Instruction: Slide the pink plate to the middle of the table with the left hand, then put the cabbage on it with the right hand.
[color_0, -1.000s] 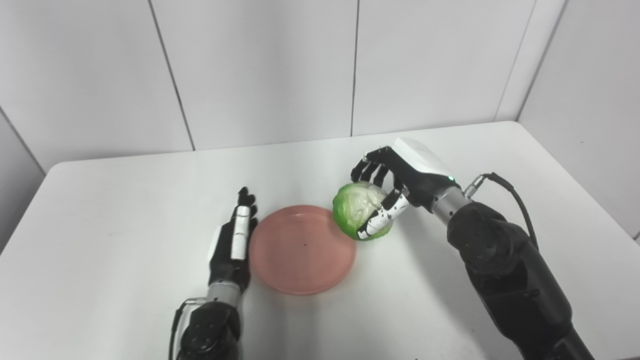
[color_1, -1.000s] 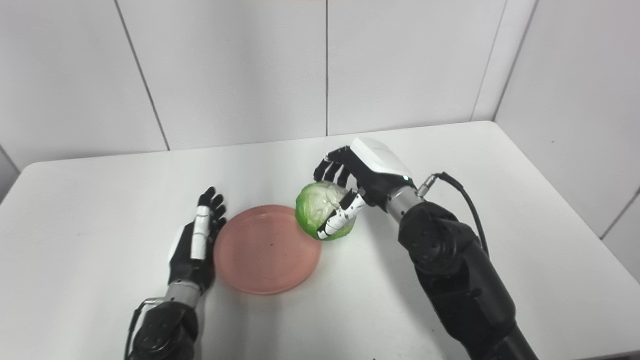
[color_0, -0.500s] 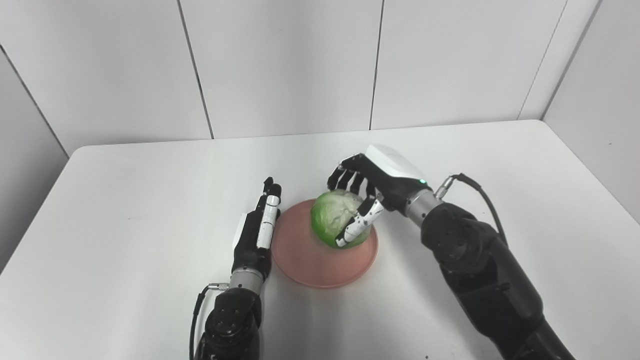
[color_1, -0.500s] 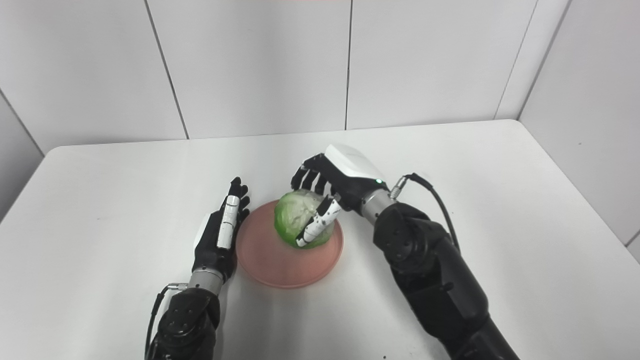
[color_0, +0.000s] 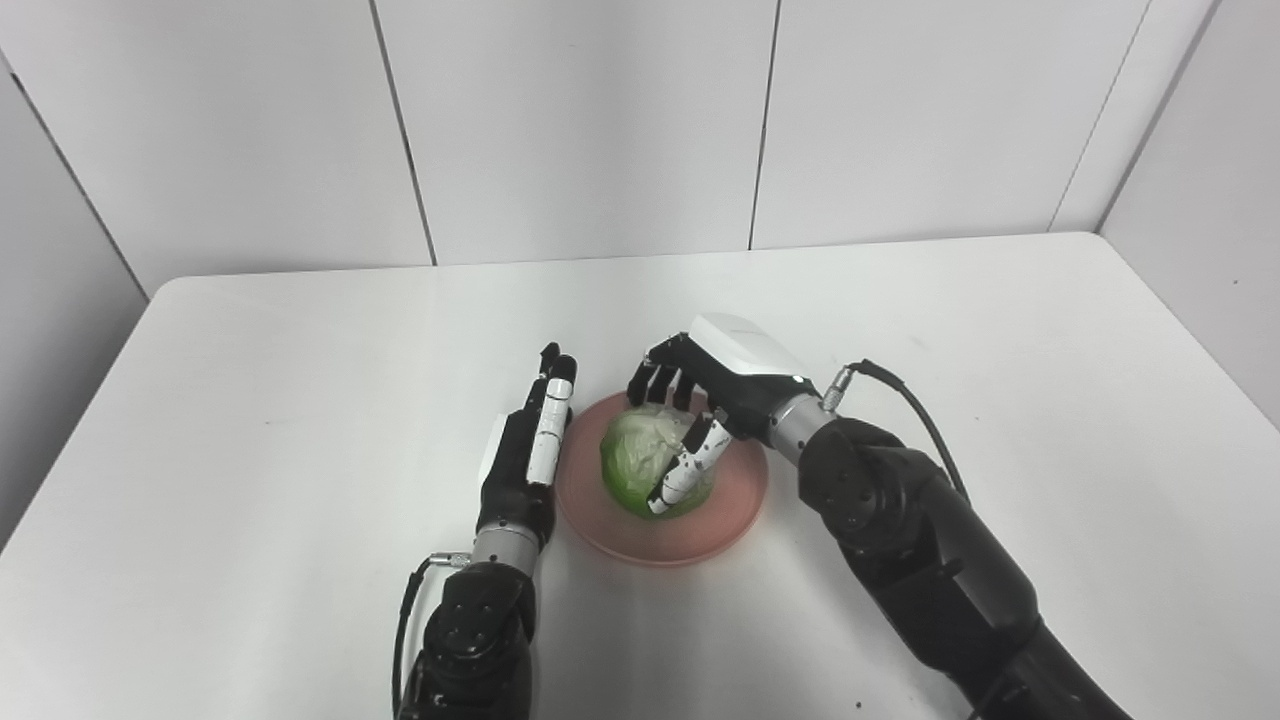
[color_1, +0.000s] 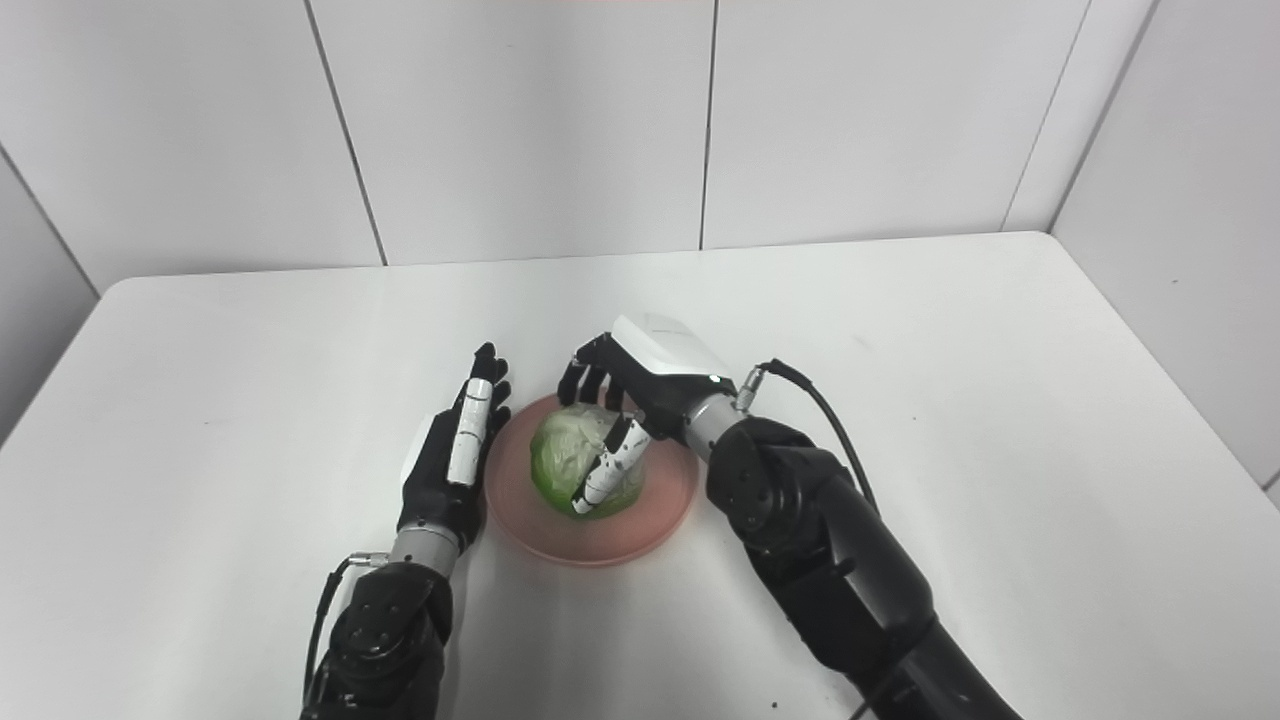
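— Both hands near the plate (color_0: 735, 510) now? What changed?
— Left hand (color_0: 525, 460) rests flat and open, touching its rim. A second ago the cabbage (color_0: 645, 462) hung beside the plate; now it's over the middle, right hand (color_0: 715, 395) still wrapped round it. Only letting go remains, I'd say.

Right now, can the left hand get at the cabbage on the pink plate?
Probably not cleanly. The left hand lies open beside the pink plate, close enough, but the right hand is wrapped over the cabbage and covers part of it.
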